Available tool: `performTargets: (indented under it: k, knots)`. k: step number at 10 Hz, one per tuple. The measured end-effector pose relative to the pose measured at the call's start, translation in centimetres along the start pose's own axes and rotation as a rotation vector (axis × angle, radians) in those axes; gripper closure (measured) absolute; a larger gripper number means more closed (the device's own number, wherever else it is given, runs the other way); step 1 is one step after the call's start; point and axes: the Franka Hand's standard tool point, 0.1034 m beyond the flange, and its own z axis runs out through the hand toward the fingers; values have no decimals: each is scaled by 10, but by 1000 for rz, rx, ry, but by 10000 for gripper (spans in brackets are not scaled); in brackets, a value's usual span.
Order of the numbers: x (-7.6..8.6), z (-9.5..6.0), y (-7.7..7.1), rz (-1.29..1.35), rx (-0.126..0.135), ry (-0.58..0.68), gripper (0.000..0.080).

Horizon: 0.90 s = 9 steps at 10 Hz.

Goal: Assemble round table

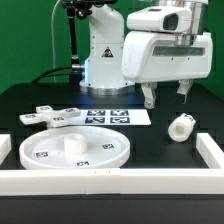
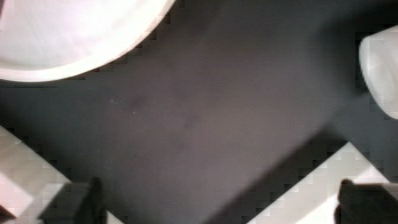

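The large rimmed disc with its hub [image 1: 75, 150] lies flat on the black table at the front of the exterior view's left. The flat cross-shaped piece [image 1: 52, 115] lies behind it at the left. The short cylindrical post [image 1: 181, 127] lies on its side at the exterior view's right. My gripper [image 1: 166, 98] hangs open and empty above the table, a little in front of and left of the post. In the wrist view the disc's rim [image 2: 71, 35] and part of the post [image 2: 381, 70] show, with my fingertips [image 2: 68, 205] wide apart over bare table.
The marker board [image 1: 110, 117] lies on the table in front of the robot base. Long white border rails run along the front [image 1: 110, 182] and the exterior view's right [image 1: 212, 148].
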Motion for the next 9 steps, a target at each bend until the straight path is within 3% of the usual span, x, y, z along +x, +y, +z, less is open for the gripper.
performTargets:
  k: [4, 8, 9]
  knots:
    - [-5, 2, 4, -33, 3, -2, 150]
    - [-74, 39, 60, -128, 67, -28, 150]
    - [-80, 48, 73, -154, 56, -10, 150]
